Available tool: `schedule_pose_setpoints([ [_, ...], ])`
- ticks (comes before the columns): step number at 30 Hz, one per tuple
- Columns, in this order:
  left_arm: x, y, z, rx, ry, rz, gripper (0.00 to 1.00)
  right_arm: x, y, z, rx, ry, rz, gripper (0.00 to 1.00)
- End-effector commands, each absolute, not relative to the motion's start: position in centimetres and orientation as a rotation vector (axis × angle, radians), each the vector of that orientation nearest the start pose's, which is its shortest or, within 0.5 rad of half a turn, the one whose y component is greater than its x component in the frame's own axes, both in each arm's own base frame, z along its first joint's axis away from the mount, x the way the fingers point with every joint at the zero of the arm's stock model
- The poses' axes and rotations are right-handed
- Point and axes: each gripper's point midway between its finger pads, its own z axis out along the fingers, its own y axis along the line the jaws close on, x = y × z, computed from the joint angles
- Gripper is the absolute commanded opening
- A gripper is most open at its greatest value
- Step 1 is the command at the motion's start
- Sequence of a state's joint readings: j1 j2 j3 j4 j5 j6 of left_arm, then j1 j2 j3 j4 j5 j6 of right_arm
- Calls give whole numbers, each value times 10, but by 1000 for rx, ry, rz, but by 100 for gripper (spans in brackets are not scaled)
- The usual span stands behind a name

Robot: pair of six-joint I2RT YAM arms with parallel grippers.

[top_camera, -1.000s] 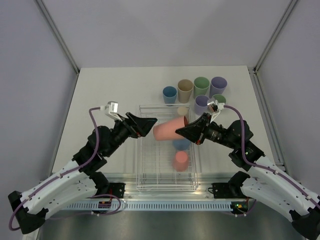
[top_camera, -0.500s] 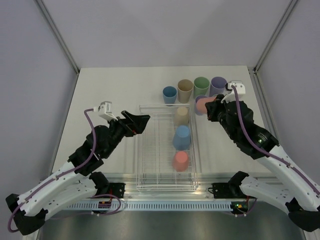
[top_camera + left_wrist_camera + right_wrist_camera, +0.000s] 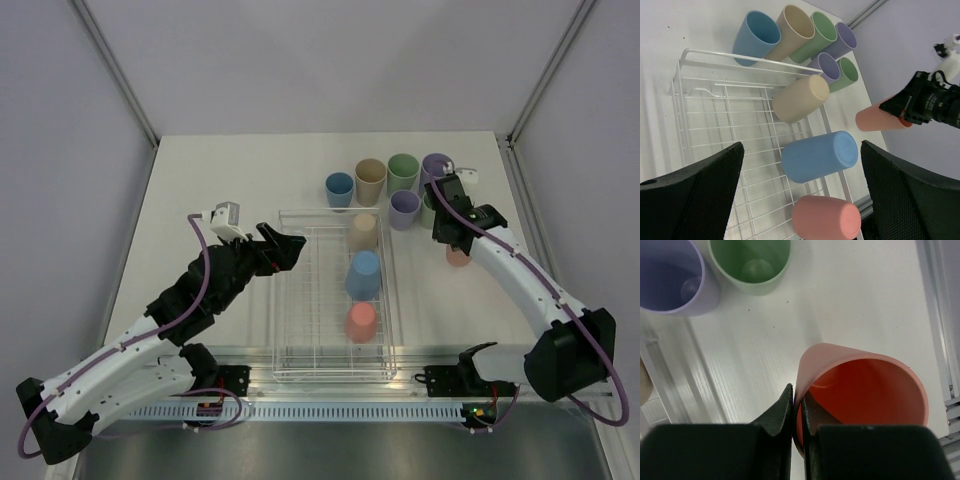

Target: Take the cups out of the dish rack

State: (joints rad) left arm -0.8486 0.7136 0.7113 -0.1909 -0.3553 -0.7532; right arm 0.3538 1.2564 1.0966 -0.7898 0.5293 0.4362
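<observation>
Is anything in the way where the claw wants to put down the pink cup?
Nothing that I can see. The right claw pinches the rim of the pink cup, with bare table around it. The green cup and the purple cup stand off to one side, not touching it.

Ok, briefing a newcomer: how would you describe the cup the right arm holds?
From the clear dish rack, look right of its far end. The coral cup there is pinched at its rim by the right gripper; the other coral cup sits inside the rack.
</observation>
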Motion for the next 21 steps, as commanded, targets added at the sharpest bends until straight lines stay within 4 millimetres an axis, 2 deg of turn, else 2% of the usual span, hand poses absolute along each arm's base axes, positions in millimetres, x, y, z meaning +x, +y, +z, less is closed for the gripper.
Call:
schedule_pose_setpoints([
  [1, 224, -207, 284, -138, 1794, -859, 100, 327, 52, 170, 254, 2370, -211, 1],
  [6, 223, -206, 281, -130, 1802, -856, 100, 346, 58, 159, 251, 2384, -196, 1],
  [7, 223, -206, 280, -130, 1806, -852, 100, 348, 56, 151, 249, 2403, -211, 1],
  [11, 223, -210, 278, -110, 1818, -853, 100, 353, 49, 140, 271, 2425, -224, 1],
  [16, 224, -221, 279, -62, 1842, -866, 100, 358, 46, 136, 287, 2431, -221, 1],
  [18, 223, -231, 274, -6, 1873, -876, 100, 359, 48, 137, 286, 2428, -201, 1],
  [20, 220, -241, 276, 53, 1895, -896, 100, 359, 52, 143, 279, 2419, -165, 5],
  [21, 222, -247, 268, 78, 1926, -888, 100, 358, 52, 147, 281, 2408, -155, 9],
])
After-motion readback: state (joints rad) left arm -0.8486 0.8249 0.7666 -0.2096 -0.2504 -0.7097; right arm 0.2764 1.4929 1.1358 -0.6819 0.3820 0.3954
